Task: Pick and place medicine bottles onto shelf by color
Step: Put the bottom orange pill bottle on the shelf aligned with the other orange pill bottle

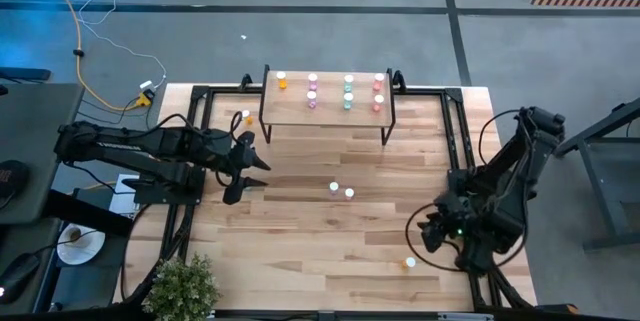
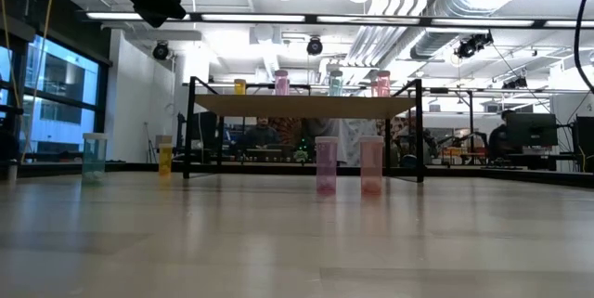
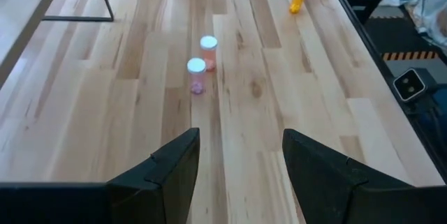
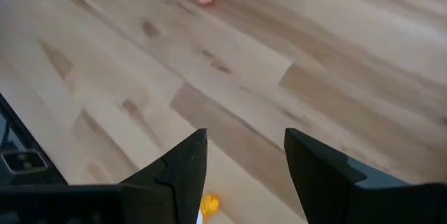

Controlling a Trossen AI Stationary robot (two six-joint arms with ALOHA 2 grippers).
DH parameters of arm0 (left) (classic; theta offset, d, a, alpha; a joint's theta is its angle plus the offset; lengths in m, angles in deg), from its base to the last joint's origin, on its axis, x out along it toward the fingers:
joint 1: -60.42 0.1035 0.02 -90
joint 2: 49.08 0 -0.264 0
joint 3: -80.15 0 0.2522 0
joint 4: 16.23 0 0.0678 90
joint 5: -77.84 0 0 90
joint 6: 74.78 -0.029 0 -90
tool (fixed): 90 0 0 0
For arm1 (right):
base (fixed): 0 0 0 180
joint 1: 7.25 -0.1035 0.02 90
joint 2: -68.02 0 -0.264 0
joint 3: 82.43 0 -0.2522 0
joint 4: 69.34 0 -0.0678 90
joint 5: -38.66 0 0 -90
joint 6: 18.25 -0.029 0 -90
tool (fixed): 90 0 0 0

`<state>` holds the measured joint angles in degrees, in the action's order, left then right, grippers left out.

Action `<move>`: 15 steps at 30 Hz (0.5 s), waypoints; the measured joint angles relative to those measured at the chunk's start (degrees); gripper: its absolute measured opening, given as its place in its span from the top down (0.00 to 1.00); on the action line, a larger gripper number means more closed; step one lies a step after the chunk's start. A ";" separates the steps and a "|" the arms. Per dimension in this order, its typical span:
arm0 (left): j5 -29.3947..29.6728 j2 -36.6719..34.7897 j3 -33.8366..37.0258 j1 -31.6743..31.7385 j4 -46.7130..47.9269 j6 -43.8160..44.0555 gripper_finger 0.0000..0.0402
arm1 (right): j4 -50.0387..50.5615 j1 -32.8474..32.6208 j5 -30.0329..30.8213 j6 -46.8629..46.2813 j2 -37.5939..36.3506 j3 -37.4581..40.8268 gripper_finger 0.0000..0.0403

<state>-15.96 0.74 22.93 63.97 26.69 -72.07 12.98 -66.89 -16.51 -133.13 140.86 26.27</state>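
Observation:
The shelf stands at the table's far middle with orange, pink, teal and red bottles upright on it in columns by colour; it also shows in the low view. Two pinkish bottles stand upright mid-table and also show in the left wrist view. One orange bottle stands left of the shelf. Another orange bottle is at the near right. My left gripper is open and empty, left of the two pinkish bottles. My right gripper is open and empty, above the near-right orange bottle.
A teal bottle stands on the table at the left of the low view. A black frame edges the tabletop. A potted plant sits at the near left corner. Bare wood lies between the shelf and the near edge.

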 joint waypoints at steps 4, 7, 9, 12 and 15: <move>0.00 0.00 0.00 0.00 -0.04 0.93 0.51 | -1.22 -3.02 -0.90 -2.51 1.83 0.00 0.54; -0.01 0.00 0.00 0.00 -0.04 1.63 0.51 | -2.21 -5.19 -0.91 -4.72 2.88 0.00 0.54; -0.01 0.00 0.00 0.00 -0.04 1.65 0.51 | -2.75 -6.65 -0.94 -6.06 3.75 0.00 0.54; 0.18 0.02 0.00 0.00 -0.04 2.66 0.51 | -3.70 -8.67 -0.95 -7.25 5.62 0.00 0.54; 0.21 0.02 0.00 0.00 -0.04 4.08 0.51 | -4.43 -10.67 -0.96 -8.05 7.97 0.00 0.54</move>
<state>-15.75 0.77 22.93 63.97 26.66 -67.99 8.55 -77.56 -17.47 -141.18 148.83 26.27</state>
